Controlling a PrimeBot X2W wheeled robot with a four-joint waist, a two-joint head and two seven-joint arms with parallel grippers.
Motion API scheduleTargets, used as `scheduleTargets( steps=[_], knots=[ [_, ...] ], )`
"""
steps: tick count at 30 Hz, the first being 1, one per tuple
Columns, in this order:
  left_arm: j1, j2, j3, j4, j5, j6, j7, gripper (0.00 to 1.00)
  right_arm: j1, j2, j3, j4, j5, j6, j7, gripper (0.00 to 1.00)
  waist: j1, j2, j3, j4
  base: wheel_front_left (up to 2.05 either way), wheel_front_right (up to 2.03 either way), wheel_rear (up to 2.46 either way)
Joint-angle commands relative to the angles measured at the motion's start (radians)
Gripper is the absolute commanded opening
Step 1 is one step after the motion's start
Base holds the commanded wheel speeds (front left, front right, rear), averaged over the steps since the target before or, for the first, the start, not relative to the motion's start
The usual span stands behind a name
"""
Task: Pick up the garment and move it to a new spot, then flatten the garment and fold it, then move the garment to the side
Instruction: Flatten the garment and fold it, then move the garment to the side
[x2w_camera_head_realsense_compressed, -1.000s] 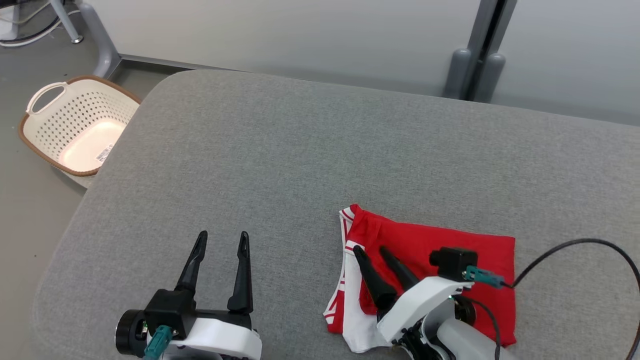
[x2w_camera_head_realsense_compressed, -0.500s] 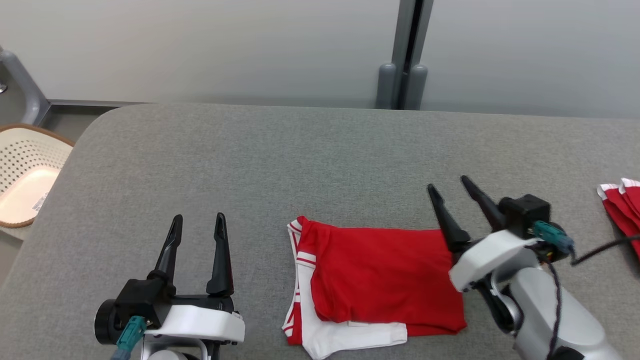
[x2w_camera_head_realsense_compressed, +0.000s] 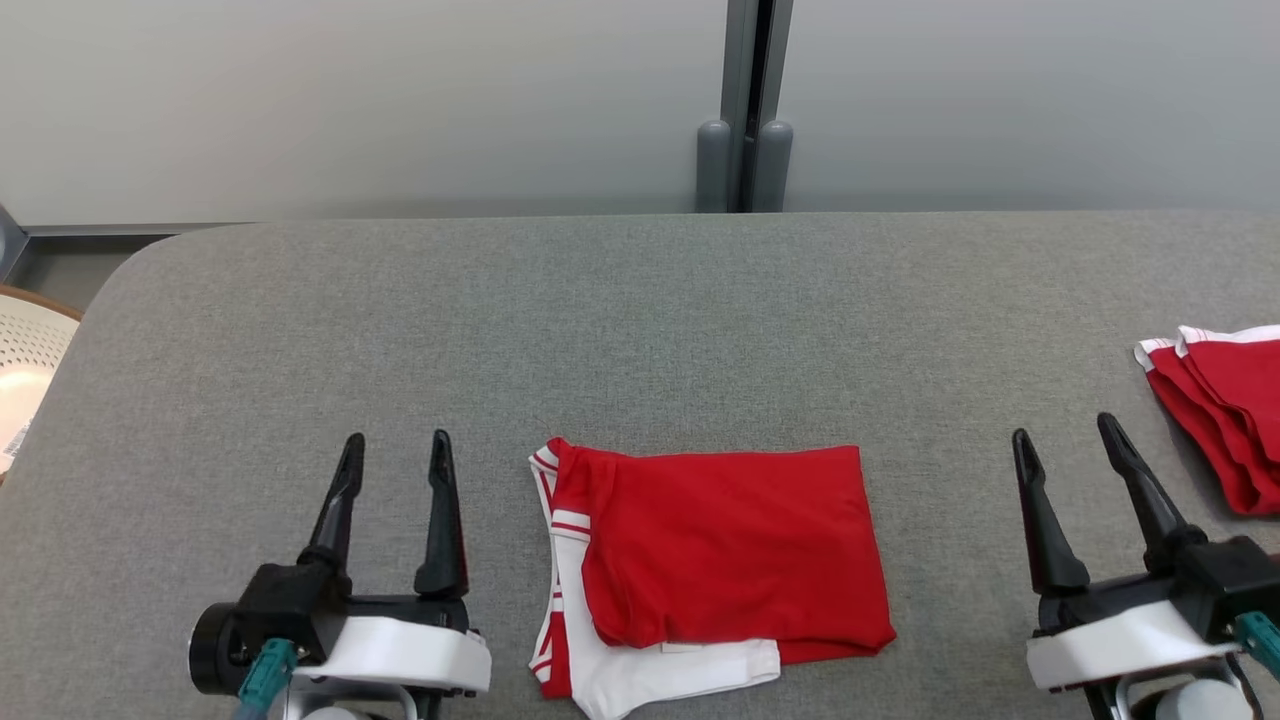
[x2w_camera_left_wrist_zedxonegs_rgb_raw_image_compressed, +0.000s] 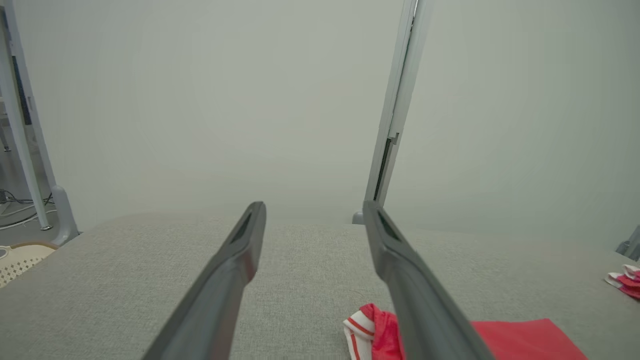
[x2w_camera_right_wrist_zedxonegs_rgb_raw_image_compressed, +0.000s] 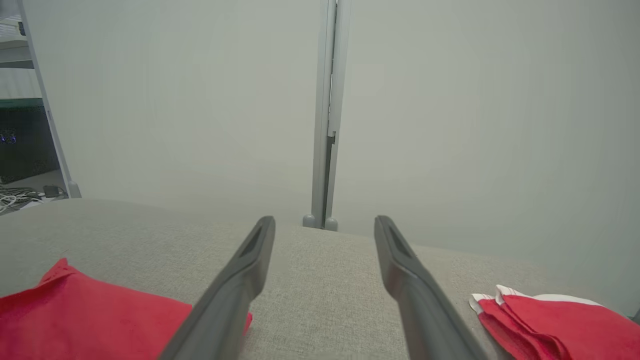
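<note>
Background: pale grey wall panels (x2w_camera_head_realsense_compressed: 350, 100) behind a grey fabric bench (x2w_camera_head_realsense_compressed: 640, 300).
Left claw (x2w_camera_head_realsense_compressed: 395, 445): spread wide, pinching nothing, over the bench's near edge.
Right claw (x2w_camera_head_realsense_compressed: 1065, 430): spread wide, pinching nothing.
Garment (x2w_camera_head_realsense_compressed: 720, 545): red with white trim, folded flat on the bench between both claws, nearer the left one.
Red stack (x2w_camera_head_realsense_compressed: 1215, 410): just right of the right claw, not touching.

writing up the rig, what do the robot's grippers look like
Left gripper and right gripper match: two long, tapered black fingers on a black block, a glossy white housing behind, and a teal cable plug at the wrist.
</note>
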Motion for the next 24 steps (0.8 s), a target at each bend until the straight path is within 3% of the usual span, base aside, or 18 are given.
scheduleTargets(
  steps=[1,6,15,24],
  knots=[
    [0.010,0.003,-0.008,-0.001,0.020,-0.006,-0.001,1.00,0.028,0.009,-0.012,-0.022,-0.012,0.000,-0.005,1.00,0.0000,0.0000,0.000,-0.002,0.00,0.00,0.00],
    [0.039,0.003,-0.021,-0.008,0.023,0.012,-0.001,1.00,0.087,0.058,-0.044,-0.055,-0.025,0.000,-0.005,1.00,0.0000,0.0000,0.001,-0.002,0.00,0.00,0.00],
    [0.026,0.003,-0.044,-0.001,0.029,0.015,-0.001,1.00,0.096,0.077,-0.033,-0.043,-0.032,0.000,-0.005,1.00,0.0000,0.0000,0.018,0.014,0.00,0.00,0.00],
    [0.003,0.003,-0.080,0.011,0.017,0.017,-0.001,1.00,0.050,0.077,0.052,0.122,0.035,0.000,-0.005,1.00,0.0000,0.0000,0.064,0.055,0.00,0.00,0.00]
  ],
)
